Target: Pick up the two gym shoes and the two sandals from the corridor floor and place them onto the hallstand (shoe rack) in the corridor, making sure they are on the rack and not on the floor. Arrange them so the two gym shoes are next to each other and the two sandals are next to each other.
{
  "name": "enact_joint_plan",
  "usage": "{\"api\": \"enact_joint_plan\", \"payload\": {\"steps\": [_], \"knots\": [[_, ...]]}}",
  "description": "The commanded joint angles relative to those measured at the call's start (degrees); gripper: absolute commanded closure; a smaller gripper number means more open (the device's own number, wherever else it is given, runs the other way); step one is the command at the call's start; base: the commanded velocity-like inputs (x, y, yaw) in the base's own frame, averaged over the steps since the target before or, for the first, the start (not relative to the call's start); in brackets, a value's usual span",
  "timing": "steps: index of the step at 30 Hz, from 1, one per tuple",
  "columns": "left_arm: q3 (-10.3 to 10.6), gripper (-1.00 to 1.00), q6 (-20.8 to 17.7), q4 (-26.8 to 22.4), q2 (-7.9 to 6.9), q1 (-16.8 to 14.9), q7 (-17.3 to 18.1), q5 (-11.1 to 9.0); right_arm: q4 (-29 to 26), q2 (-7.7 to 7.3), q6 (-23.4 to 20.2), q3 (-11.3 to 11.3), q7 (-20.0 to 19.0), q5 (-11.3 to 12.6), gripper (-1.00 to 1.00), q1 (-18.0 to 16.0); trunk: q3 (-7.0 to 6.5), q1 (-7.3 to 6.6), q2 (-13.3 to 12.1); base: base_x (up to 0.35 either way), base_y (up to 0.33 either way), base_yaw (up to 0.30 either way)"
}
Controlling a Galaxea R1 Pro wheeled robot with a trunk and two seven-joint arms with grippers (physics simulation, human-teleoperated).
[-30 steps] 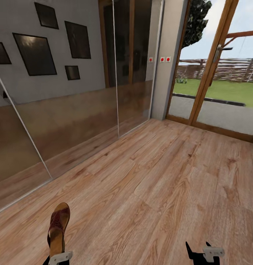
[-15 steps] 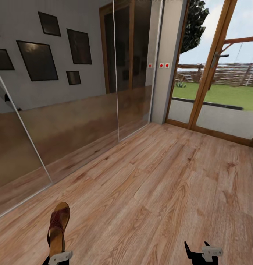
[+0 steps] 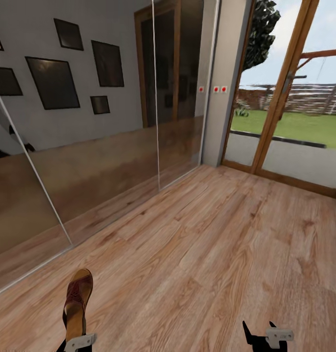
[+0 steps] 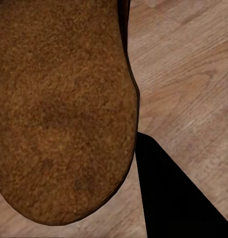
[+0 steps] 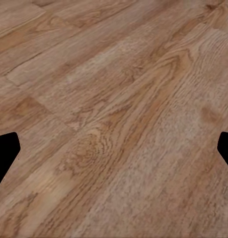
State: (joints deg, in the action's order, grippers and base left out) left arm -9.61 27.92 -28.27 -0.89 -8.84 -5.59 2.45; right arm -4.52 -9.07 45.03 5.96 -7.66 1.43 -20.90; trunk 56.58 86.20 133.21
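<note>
head view – left tool [image 3: 74,342] seemingly grips sandal [image 3: 77,302].

Open plank floor [image 3: 221,254]; mirrored wall [image 3: 90,166] leftward.

Left claw [image 3: 75,342] behind sandal [image 3: 77,300]

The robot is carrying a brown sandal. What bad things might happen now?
The sandal sticks far out past the left gripper, which seems to hold just one end, so it might tip or slip down onto the floor. The glass panels stand close on the robot's left, so the sandal's toe might bump them if it turns. The right gripper is open and empty.
</note>
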Motion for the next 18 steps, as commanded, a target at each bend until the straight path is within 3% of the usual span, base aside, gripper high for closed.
{"api": "enact_joint_plan", "payload": {"steps": [1, 18], "knots": [[-0.1, 1.00, 0.1, 0.1, 0.01, 0.0, -0.3, 0.5, 0.1, 0.04, 0.1, 0.5, -0.6, 0.2, -1.00, 0.0, -0.10, -0.24, -0.4, 0.000, 0.000, 0.172], [-0.2, 1.00, 0.2, 0.3, 0.43, 0.0, -0.3, 0.7, 0.1, 0.52, 0.1, 0.5, 1.1, 0.2, -1.00, 0.0, 0.65, -0.24, -0.4, 0.000, 0.000, 0.232]]}}
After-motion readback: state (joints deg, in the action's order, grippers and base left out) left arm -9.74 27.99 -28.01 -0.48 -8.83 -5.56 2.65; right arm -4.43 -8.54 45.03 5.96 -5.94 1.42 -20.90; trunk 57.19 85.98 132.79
